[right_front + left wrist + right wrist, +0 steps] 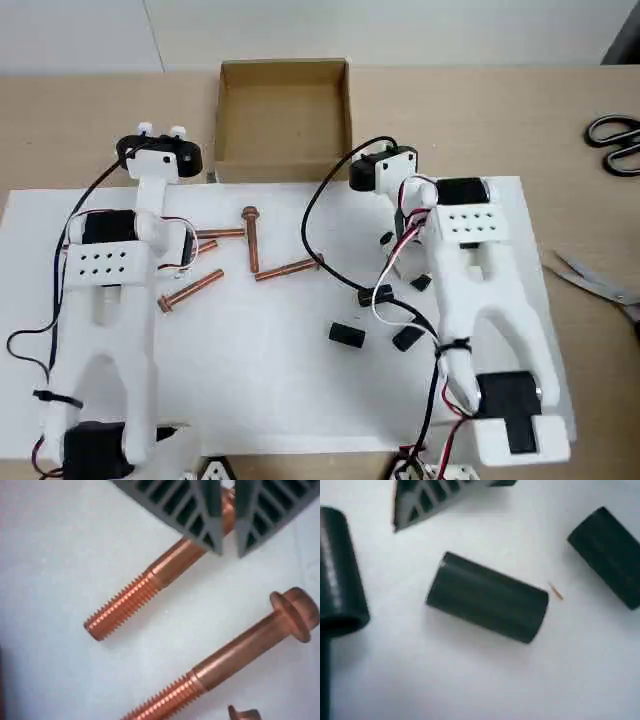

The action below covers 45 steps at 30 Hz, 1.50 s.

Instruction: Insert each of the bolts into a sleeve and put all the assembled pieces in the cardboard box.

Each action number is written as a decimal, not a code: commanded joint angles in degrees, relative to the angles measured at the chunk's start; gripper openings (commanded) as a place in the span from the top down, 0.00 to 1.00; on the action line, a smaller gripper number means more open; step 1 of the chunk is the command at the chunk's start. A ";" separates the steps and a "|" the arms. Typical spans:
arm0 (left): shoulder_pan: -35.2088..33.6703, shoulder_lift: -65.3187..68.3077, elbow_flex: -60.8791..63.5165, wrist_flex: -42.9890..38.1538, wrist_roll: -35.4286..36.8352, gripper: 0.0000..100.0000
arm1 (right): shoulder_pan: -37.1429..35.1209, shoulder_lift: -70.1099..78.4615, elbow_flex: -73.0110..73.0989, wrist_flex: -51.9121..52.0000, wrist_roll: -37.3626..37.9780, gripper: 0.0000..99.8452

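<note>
On the white board (pixel 260 400), the copper bolts (pixel 251 240) lie loose and bare, at least 4 of them scattered between the arms toward the left side. None is inside a sleeve. The black sleeves (pixel 346 334), at least 4, lie apart from them toward the right arm, each one empty as far as the views show. The cardboard box (pixel 283 125) sits beyond the board's far edge with a bare floor, so no assembled piece has been delivered.

By this reading the task is at its very start: 0 pairs joined, 0 boxed, and every insertion and every transfer is yet to do.

The left gripper (pixel 228 542) hangs just above the plain shank of one bolt (pixel 150 582). Its jaws are drawn almost together with only a thin slit between them, narrower than the shank, and they grasp nothing. A second bolt (pixel 245 650) lies beside the first, apart from it.

The right gripper (pixel 415 507) hovers over a lying sleeve (pixel 487 597), with 2 more sleeves near it. Just 1 finger is visible, so I cannot tell whether that pincer is released or clenched.

The likely first step is for each arm to take a part.
</note>
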 commanded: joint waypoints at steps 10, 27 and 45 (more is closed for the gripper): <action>0.18 -0.09 -0.31 -0.97 -0.35 0.99 | 0.13 12.53 -15.38 -0.57 1.49 0.84; 0.26 -0.09 1.98 -0.97 -0.26 0.99 | -4.09 20.97 -18.29 -4.44 1.49 0.84; 0.26 -0.09 4.00 -2.99 -0.26 0.99 | -1.63 26.07 -18.20 -6.37 2.64 0.91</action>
